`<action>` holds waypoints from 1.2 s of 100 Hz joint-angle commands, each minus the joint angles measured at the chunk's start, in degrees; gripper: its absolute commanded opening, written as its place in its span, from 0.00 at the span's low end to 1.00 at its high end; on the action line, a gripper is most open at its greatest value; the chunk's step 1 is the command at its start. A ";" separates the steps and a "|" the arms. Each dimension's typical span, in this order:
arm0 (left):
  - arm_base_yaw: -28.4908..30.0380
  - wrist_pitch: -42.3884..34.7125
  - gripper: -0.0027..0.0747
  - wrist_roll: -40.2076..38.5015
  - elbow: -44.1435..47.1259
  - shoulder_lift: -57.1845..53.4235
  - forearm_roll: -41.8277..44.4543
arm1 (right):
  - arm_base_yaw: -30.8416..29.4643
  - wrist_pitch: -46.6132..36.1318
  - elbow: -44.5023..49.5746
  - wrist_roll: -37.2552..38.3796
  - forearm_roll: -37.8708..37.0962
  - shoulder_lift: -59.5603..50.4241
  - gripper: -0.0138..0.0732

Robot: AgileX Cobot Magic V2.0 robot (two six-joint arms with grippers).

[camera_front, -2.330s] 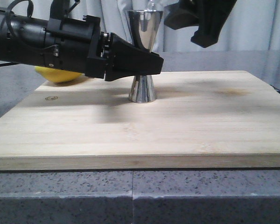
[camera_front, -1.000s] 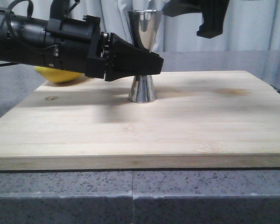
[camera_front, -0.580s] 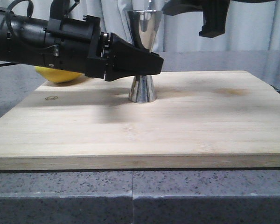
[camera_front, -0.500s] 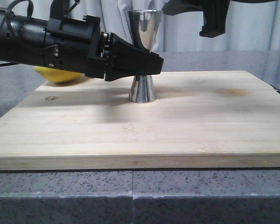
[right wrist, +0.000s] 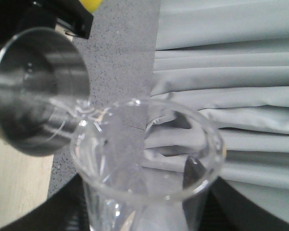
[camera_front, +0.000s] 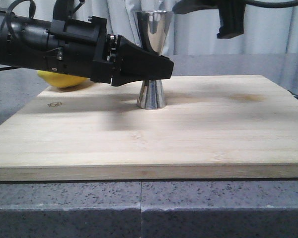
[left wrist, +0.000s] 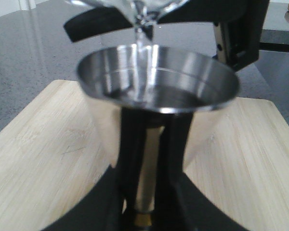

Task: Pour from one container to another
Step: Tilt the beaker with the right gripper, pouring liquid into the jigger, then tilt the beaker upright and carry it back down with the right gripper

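Beaker (right wrist: 144, 168) tipped over jigger (camera_front: 153, 54), water streaming in.
L gripper (camera_front: 156, 67) jaws clamp jigger waist; R gripper (camera_front: 208, 7) at 1 o'clock, prob. gripping beaker.

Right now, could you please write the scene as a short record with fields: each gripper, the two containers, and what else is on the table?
left gripper: shut on the jigger's narrow waist
jigger: upright on the wooden board
right gripper: raised above the jigger, holding the glass beaker
glass beaker: tilted, lip over the jigger's open cup
liquid: thin clear stream falling into the cup, seen in the left wrist view
other: yellow bowl behind the left arm
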 commanded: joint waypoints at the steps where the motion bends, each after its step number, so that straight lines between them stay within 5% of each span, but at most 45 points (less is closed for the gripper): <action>1: -0.45 3.50 0.01 0.01 -1.48 -2.18 -4.45 | 0.06 0.10 -2.28 0.00 -1.26 -1.73 0.45; 24: -0.45 3.50 0.01 0.01 -1.48 -2.18 -4.45 | 0.06 0.43 -2.28 1.53 0.55 -1.73 0.45; 83: -0.45 3.50 0.01 0.01 -1.48 -2.18 -4.45 | -0.43 3.14 -2.28 37.90 1.94 -1.73 0.45; 102: -0.45 3.50 0.01 0.01 -1.48 -2.18 -4.45 | -5.12 0.66 -2.03 52.27 1.94 -1.73 0.45; 120: -0.45 3.50 0.01 0.01 -1.48 -2.18 -4.45 | -9.38 -5.13 0.39 58.39 2.72 -2.87 0.45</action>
